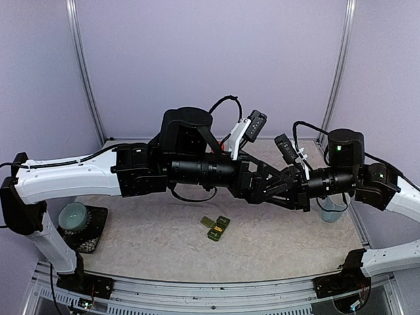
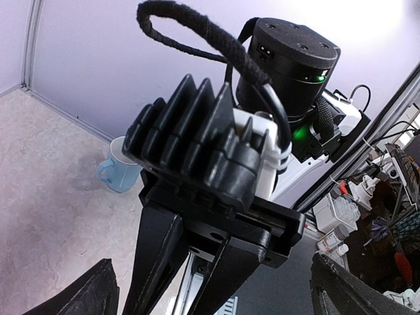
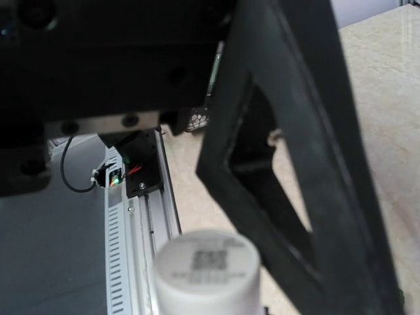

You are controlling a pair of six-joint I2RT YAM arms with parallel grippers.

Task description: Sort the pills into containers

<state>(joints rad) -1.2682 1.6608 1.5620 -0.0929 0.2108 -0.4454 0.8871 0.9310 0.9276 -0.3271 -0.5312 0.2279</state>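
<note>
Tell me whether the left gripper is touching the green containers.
Apart. In the top view, bare table shows between the left gripper and the containers.

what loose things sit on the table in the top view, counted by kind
green pill container strip: 1
pale blue mug: 1
pale round dish: 1
black square pad: 1
red thing, partly hidden: 1
total: 5
</note>
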